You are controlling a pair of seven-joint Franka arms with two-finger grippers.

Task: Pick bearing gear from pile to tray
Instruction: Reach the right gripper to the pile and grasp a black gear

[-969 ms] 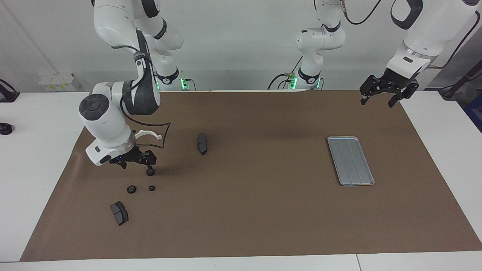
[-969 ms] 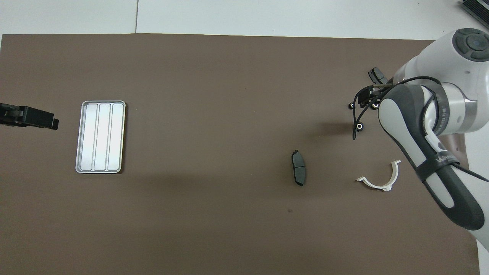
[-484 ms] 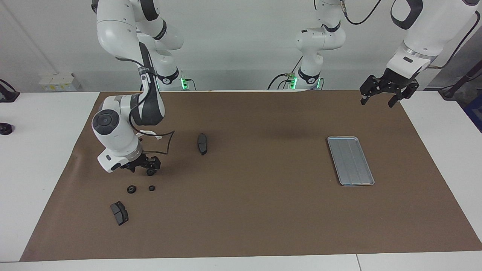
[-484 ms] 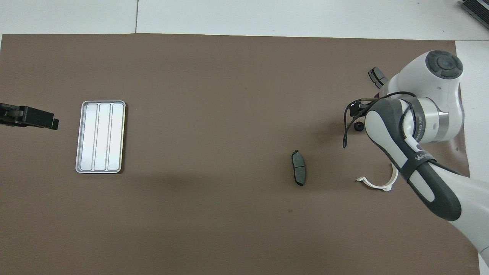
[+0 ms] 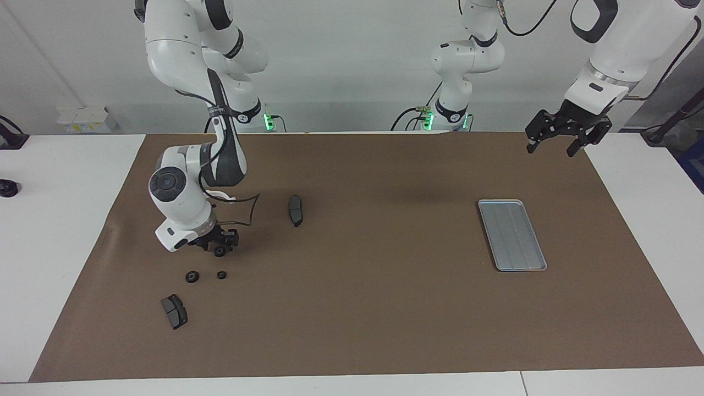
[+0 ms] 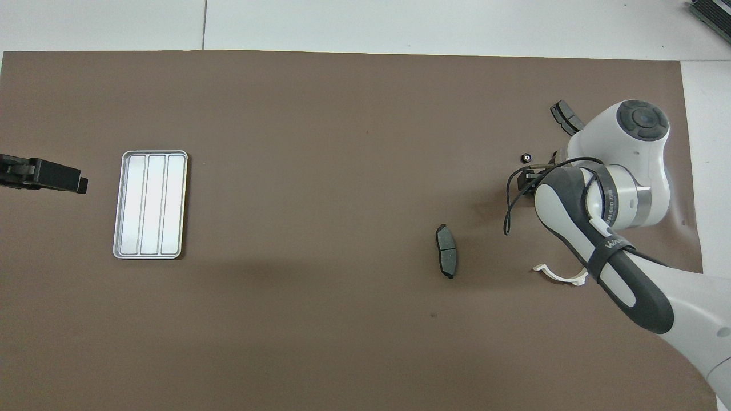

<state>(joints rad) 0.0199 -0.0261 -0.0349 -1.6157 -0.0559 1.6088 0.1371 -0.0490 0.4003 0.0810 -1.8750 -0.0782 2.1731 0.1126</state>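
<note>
I take the brown mat as my landmark. The right gripper is low over the mat at the right arm's end, down at one black bearing gear of the pile. Its fingers stand on either side of that gear, but I cannot tell whether they already clamp it or only bracket it. From overhead the right arm's wrist covers most of this spot, and only the dark edge of the gripper shows.

The other two gears of the pile lie on the mat farther from the robots than the gripper: a larger one and a smaller one, close together but apart. In the overhead view I see only one of them. One dark grey pad lies on the mat farther out again, near the mat's edge at the right arm's end. A second dark grey pad lies toward the mat's middle. A white half-ring bracket sits on the mat nearer to the robots, partly under the right arm.

The tray lies flat on the mat toward the left arm's end, with nothing in it. The left arm waits, its gripper raised over the mat's end beside the tray, fingers spread wide with nothing between them.
</note>
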